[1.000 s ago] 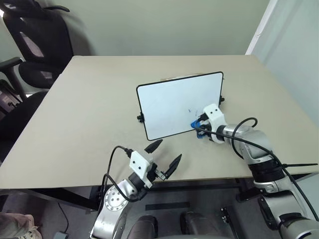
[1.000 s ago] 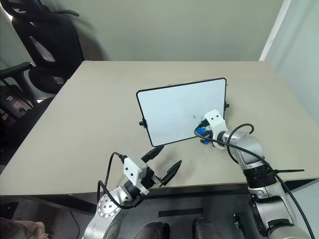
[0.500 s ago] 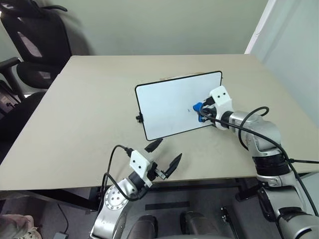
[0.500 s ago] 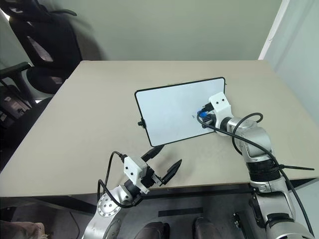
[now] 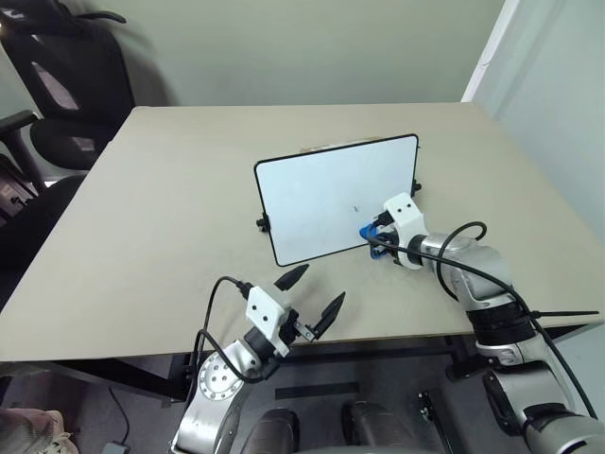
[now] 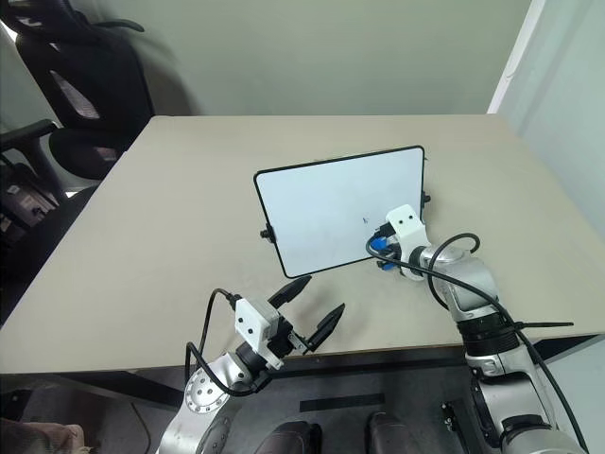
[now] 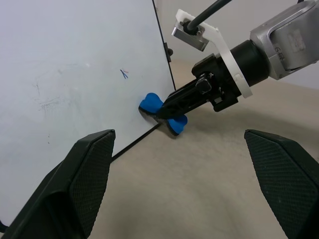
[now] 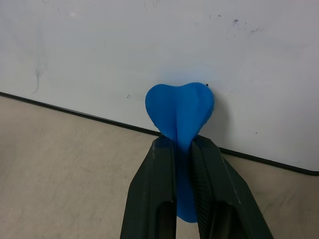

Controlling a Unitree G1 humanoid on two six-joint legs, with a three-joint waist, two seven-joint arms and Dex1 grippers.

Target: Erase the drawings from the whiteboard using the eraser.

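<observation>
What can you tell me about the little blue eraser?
The eraser is a small, bright blue block shaped like a bone, with rounded lobes at its ends and a smooth, matte look. The right gripper is shut on its narrow middle, one black finger on each side. One lobed end presses against the whiteboard low down near its bottom right corner, just above the black frame. A small dark mark remains on the board a little above it. The eraser is held just above the beige table.

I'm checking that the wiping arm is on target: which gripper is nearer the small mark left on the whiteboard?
Right. The right gripper presses the eraser on the whiteboard just below the mark; the left gripper hangs open before the board.
</observation>
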